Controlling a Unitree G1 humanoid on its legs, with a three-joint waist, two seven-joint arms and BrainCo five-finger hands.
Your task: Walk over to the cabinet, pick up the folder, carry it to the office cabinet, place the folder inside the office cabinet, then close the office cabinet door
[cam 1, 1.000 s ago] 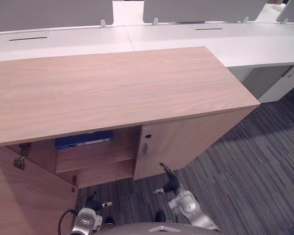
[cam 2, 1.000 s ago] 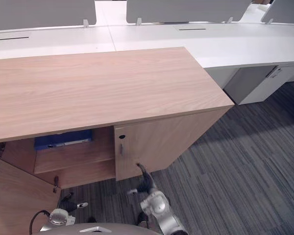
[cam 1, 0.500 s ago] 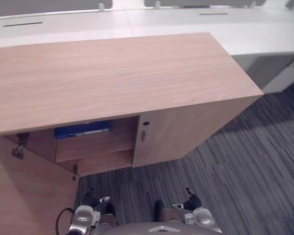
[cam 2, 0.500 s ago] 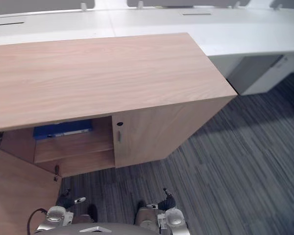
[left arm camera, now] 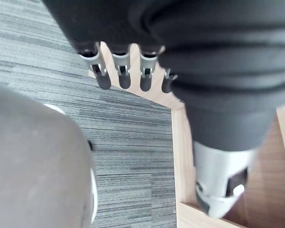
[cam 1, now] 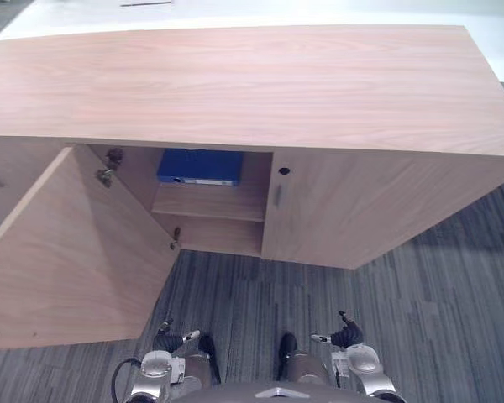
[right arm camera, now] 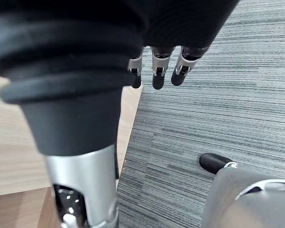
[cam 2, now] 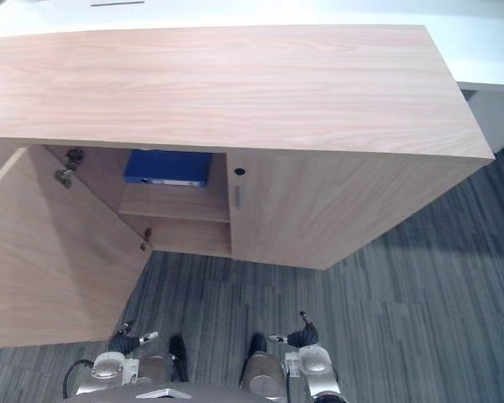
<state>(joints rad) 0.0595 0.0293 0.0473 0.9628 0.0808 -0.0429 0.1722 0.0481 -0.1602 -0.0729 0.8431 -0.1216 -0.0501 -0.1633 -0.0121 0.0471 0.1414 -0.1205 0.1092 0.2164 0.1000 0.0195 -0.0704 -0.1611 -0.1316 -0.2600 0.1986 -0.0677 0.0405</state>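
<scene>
A blue folder [cam 1: 200, 166] lies flat on the upper shelf inside the wooden office cabinet [cam 1: 235, 84]. The cabinet's left door [cam 1: 76, 252] stands swung wide open toward me; its right door [cam 1: 370, 210] is shut. My left hand [cam 1: 173, 340] hangs low over the carpet below the open door, fingers [left arm camera: 123, 76] straight and holding nothing. My right hand [cam 1: 346, 337] hangs low in front of the shut door, fingers [right arm camera: 156, 71] straight and empty too. Both hands are well short of the folder.
Grey striped carpet [cam 1: 437, 285] stretches in front of the cabinet and to the right. A white desk surface [cam 2: 487, 50] runs behind the cabinet. The open door takes up the space at the lower left.
The camera has swung left and down, so the cabinet now sits squarely ahead and the open door shows more fully. Both hands stay low by my sides.
</scene>
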